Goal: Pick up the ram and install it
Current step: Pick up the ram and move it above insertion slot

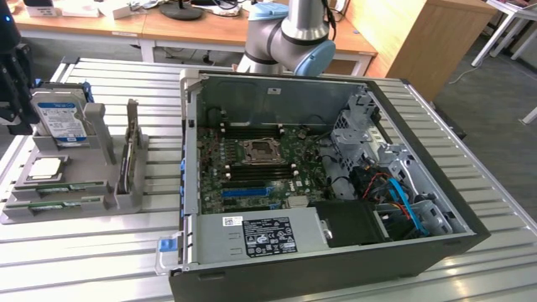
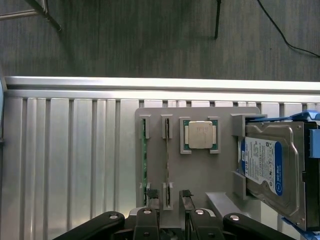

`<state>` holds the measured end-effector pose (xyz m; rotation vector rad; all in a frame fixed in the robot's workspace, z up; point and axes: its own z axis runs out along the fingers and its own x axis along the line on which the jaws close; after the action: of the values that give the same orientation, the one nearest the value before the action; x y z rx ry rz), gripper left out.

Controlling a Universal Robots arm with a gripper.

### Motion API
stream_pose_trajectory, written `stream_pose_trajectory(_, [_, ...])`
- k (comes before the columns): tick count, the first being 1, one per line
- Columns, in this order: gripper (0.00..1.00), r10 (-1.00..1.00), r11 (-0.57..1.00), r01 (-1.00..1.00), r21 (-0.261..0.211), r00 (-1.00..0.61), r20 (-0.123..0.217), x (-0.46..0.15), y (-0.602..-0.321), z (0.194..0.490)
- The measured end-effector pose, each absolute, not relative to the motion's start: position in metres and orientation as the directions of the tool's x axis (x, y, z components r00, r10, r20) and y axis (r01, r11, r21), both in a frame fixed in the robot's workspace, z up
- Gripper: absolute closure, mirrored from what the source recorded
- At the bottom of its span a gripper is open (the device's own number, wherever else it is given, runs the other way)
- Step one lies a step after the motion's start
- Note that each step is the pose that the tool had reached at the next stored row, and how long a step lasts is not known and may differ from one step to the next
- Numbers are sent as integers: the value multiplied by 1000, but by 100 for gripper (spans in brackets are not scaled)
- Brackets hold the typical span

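Two ram sticks lie on edge in the slots of a grey holder (image 2: 200,175). In the wrist view one ram stick (image 2: 144,160) shows its green edge and the second ram stick (image 2: 166,160) runs parallel beside it. The exterior view has the same two sticks (image 1: 63,187) at the holder's front. My gripper (image 2: 168,200) hangs above the holder, open, with nothing in it. Its black fingers (image 2: 186,197) stand apart, and the second stick's end lines up with the gap between them. The open computer case (image 1: 436,189) holds the motherboard (image 1: 251,163) with dark memory slots beside the processor socket.
The holder also carries a processor chip (image 2: 200,136), a blue-labelled hard drive (image 2: 272,165) and an upright dark card (image 1: 130,148). The case stands to the exterior view's right of the holder on a slatted metal table (image 1: 84,251). The table's edge (image 2: 150,82) borders dark floor.
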<state>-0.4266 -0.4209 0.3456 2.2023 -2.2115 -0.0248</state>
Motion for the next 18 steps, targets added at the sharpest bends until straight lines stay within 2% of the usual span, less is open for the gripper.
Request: stream_pose_trajectory(18, [70,-1000,4,-1000,26,-4,3,-427,-421,324])
